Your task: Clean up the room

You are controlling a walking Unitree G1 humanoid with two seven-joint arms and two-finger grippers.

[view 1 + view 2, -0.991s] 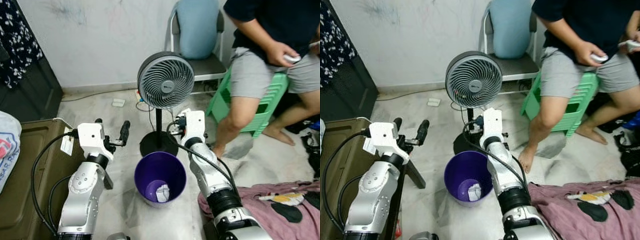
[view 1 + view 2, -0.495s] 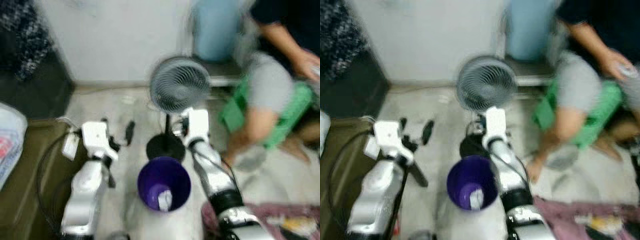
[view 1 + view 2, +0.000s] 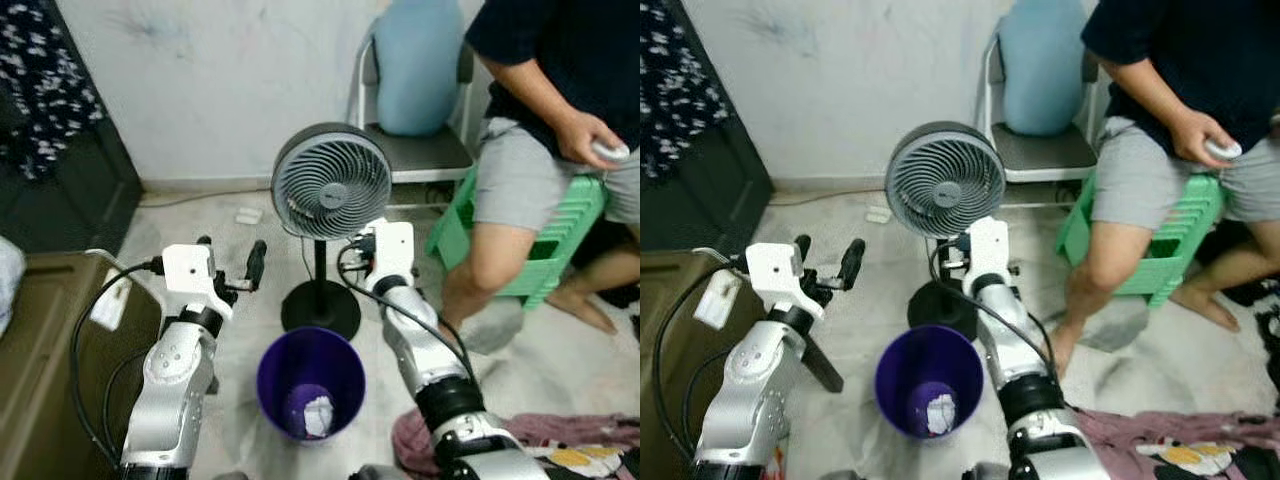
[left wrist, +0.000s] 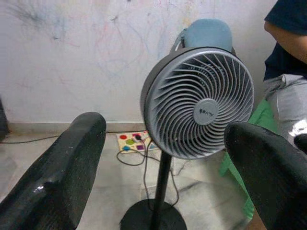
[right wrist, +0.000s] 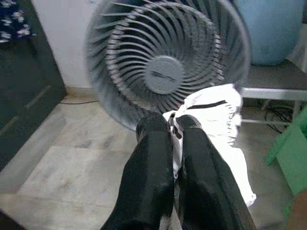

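Right now the right pincer (image 5: 173,129) has its two black fingers pressed together on a white crumpled cloth (image 5: 218,124), held up just in front of the one standing fan (image 3: 331,186). Beside it, the left pincer (image 3: 230,265) hovers over the floor (image 3: 560,350) with its fingers wide apart, holding nothing. One purple bin (image 3: 311,384) stands between the two arms, near the fan's base, with one pale scrap (image 3: 318,414) lying inside. One person (image 3: 545,130) sits on a green stool (image 3: 540,235), next to one chair (image 3: 420,150).
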